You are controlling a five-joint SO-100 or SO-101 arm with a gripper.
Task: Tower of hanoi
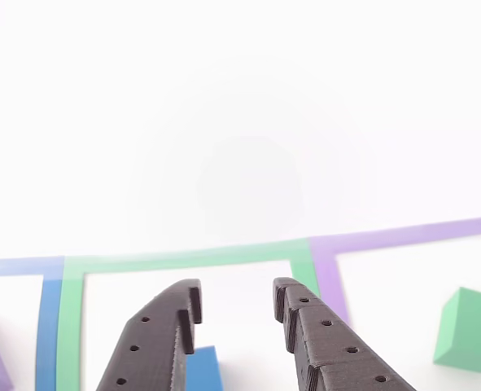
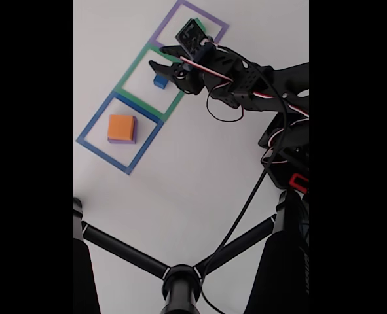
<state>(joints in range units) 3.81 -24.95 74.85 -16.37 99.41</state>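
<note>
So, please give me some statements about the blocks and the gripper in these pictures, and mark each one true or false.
1. The blue block lies inside the green taped outline. True.
2. The orange block sits on the purple block. True.
3. The gripper is shut on the blue block. False: its jaws stand open, holding nothing.
4. The green block is in the blue taped outline. False: it is in the purple taped outline.
</note>
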